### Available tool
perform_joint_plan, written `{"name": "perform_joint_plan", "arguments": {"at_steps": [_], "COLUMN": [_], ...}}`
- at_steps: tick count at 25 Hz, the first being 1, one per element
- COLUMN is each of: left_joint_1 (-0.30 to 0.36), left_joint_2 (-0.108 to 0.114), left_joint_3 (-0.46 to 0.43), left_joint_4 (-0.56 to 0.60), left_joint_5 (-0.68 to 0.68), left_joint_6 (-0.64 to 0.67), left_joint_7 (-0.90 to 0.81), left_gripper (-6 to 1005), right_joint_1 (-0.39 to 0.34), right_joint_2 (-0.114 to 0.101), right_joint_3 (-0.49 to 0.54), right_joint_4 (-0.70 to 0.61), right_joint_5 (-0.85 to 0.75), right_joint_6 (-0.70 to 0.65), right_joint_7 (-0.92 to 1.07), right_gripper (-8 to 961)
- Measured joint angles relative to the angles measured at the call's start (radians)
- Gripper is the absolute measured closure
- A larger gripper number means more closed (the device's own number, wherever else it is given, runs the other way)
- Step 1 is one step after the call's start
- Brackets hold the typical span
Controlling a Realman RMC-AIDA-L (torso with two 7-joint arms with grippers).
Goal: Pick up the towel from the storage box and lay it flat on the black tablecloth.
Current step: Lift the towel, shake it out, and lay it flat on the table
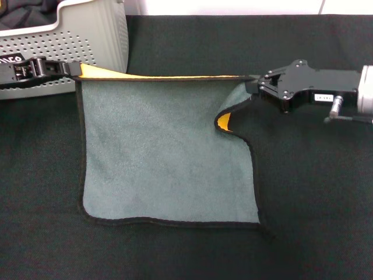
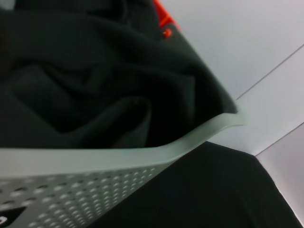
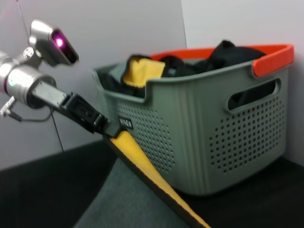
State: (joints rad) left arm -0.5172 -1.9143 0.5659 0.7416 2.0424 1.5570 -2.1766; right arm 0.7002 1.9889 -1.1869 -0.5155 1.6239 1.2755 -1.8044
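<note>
While the towel lies mostly spread, grey-green side up, on the black tablecloth, its far edge is held taut between both arms. The left gripper, beside the storage box, has its jaws clamped on one corner; the right gripper pinches the other. Judged light, limp and prone to folding: one fold shows below the right corner. Corner holds suit it.

The left gripper reaches in just in front of the storage box, fingers pinched together. The right gripper is extended well to the box's right, also clamped.
</note>
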Motion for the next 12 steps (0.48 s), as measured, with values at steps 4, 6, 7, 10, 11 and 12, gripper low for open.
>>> {"name": "perform_joint_plan", "arguments": {"at_steps": [4,6,7,10,11,12], "left_joint_1": [-0.003,-0.004,-0.004,-0.004,-0.005,-0.005], "left_joint_2": [-0.007,-0.015,-0.015,-0.019,-0.019,-0.020], "left_joint_3": [0.000,0.000,0.000,0.000,0.000,0.001], "left_joint_4": [-0.019,-0.021,-0.021,-0.026,-0.029,-0.033], "left_joint_5": [0.013,0.016,0.016,0.016,0.016,0.017], "left_joint_6": [-0.030,-0.043,-0.043,-0.049,-0.053,-0.057], "left_joint_7": [0.005,0.008,0.008,0.009,0.009,0.009], "left_gripper": [978,978,978,978,978,978], "right_joint_1": [0.048,0.075,0.088,0.123,0.135,0.147], "right_joint_2": [-0.001,0.001,0.003,0.007,0.009,0.009], "right_joint_3": [0.001,-0.001,-0.001,-0.002,-0.001,0.000], "right_joint_4": [-0.006,-0.009,-0.011,-0.020,-0.023,-0.027], "right_joint_5": [-0.063,-0.105,-0.123,-0.194,-0.220,-0.249], "right_joint_6": [-0.048,-0.075,-0.087,-0.129,-0.142,-0.154], "right_joint_7": [0.007,0.013,0.015,0.018,0.021,0.026], "right_gripper": [931,931,931,930,930,930]}}
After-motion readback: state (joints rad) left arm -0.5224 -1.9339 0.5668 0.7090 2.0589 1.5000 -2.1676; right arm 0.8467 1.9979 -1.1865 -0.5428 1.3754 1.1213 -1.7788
